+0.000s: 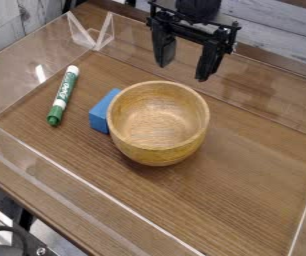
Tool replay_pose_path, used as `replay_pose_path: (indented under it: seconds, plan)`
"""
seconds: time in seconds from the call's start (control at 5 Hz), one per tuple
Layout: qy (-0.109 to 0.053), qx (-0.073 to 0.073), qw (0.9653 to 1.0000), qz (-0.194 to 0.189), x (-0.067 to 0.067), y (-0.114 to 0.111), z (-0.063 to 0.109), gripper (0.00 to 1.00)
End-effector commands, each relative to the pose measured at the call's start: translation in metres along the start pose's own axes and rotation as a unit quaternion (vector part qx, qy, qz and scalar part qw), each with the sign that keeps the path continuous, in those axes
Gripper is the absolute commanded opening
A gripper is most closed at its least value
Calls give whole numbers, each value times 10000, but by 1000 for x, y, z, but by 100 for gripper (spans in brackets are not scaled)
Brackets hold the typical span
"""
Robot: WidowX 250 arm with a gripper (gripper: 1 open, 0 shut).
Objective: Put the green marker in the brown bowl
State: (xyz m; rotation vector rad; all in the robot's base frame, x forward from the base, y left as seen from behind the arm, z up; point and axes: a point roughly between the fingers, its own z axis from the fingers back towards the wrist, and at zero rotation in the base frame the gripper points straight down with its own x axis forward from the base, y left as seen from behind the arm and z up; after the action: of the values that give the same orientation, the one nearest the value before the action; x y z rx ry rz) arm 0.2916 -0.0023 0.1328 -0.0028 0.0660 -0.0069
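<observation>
Can see black two-finger gripper (187, 58) above far part of desk (243, 195), toward far edge, pointing down. Jaws spread wide, with bare gap between fingertips (pinching nothing). Can make out green marker (64, 95) flat on desk, over toward left edge, well apart from gripper. Lies lengthwise, white end toward far edge, green cap toward near edge, tilted slightly (white label visible along barrel). Can see brown wooden bowl (160, 122) upright around middle of desk, opening up, thick rim, light grain inside, nothing in it. Sits nearer far edge than gripper? No, sits on near side of gripper, to right of marker. Can spot blue block (100, 111) just beside left side of bowl, between bowl and marker, partly hidden by rim (cannot tell if touching). Also see clear plastic piece (92, 32) near far left corner, shape hard to read (see-through). Add black cable (12, 235) curving past near left corner, cut off by border.
</observation>
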Motion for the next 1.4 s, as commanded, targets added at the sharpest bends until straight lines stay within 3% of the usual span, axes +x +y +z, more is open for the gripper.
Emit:
replay_pose_path:
  seconds: [0.0, 0.6, 0.8, 1.2]
  plan:
    - [50, -3, 10000, 37, -3, 6, -3, 100]
    - [-254, -29, 9983, 523, -29, 82, 15, 100]
    - [-288, -29, 9973, 676, -34, 98, 12, 100]
    - [-246, -36, 9968, 764, -36, 107, 3, 100]
